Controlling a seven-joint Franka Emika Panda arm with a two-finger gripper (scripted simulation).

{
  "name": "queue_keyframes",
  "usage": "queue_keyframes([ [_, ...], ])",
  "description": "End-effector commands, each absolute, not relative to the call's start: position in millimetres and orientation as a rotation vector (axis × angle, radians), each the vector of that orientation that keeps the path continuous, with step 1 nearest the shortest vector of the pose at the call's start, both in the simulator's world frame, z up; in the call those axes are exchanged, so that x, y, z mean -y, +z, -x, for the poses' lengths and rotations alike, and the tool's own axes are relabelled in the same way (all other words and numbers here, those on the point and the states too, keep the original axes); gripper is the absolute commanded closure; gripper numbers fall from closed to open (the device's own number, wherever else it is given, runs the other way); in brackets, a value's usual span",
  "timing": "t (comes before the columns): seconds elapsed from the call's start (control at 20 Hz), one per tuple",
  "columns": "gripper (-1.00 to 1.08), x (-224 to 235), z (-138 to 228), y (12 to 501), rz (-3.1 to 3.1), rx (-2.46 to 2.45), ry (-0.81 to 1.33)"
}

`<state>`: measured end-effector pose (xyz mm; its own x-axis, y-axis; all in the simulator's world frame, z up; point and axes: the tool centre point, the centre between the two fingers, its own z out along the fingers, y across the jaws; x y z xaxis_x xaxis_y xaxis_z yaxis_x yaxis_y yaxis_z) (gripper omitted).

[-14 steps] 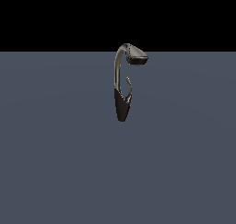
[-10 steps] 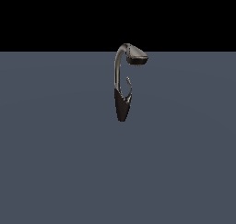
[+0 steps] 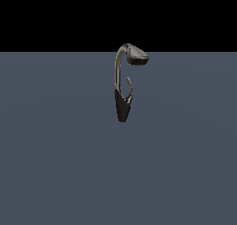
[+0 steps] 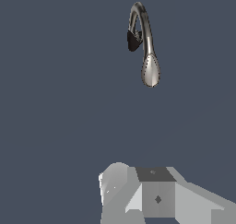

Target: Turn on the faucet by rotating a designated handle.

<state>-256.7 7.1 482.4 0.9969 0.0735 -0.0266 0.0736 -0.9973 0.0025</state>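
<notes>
Hand (image 4: pixel 152 195): pale grey, blocky, faceted housing at the near edge of the wrist view, well apart from the faucet; fingertips out of frame, so whether they are spread or pressed together cannot be told; the arm does not appear in the exterior view. Table (image 3: pixel 55 164): flat, matte slate-blue surface, uniform, running to a straight horizon under a black background. Faucet (image 3: pixel 121 87): small, dark glossy metal, standing on the table beyond the hand; tapered black base narrowing to a point, thin arched neck rising from it, flat wide spout head (image 3: pixel 137 58) turned toward the exterior view's right. Handle (image 3: pixel 130 89): short thin curved lever with silvery glints, branching from the base on the spout side, beneath the head.
</notes>
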Motion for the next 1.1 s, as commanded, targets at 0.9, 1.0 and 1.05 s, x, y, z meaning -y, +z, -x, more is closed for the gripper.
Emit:
queue_keyframes([
  [0.9, 1.08, -16, 186, 470, -3.25, 0.228, -0.18],
  [1.0, 1.08, -16, 172, 466, -3.264, 0.298, -0.209],
  [1.05, 1.08, -17, 165, 463, -3.271, 0.334, -0.225],
])
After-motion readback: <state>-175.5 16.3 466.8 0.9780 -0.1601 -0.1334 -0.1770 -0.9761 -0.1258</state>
